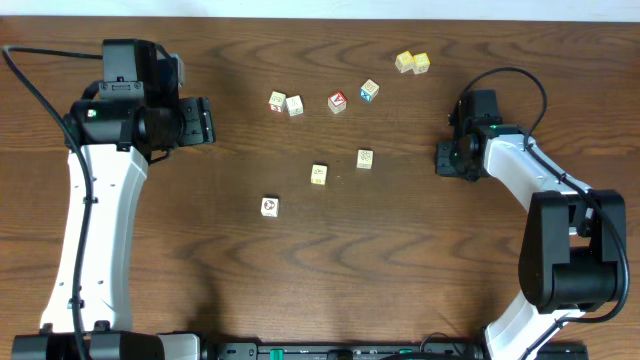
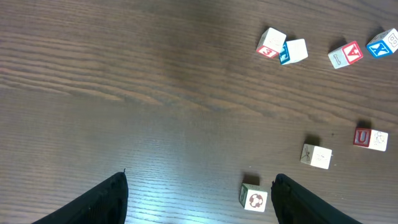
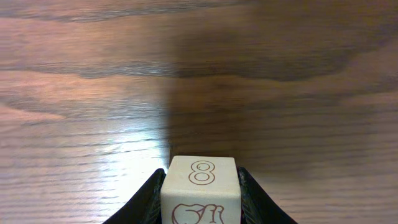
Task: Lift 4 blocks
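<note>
My right gripper (image 3: 200, 175) is shut on a cream block (image 3: 200, 190) printed with a brown 8; from overhead this block is hidden under the gripper (image 1: 441, 158) at the right. A cream block with a reddish-brown ring (image 1: 269, 206) lies mid-table. In the left wrist view it (image 2: 254, 198) sits just inside the right finger (image 2: 292, 199) of my open left gripper (image 2: 200, 182), untouched. Two more pale blocks (image 1: 319, 174) (image 1: 365, 158) rest between the arms. My left gripper (image 1: 207, 120) hovers at the upper left.
A row of blocks lies at the back: two cream ones (image 1: 277, 101) (image 1: 294, 105), a red-faced one (image 1: 337, 101) and a blue-faced one (image 1: 370, 90). Two yellow cubes (image 1: 412, 62) sit further back right. Cables trail beside both arms.
</note>
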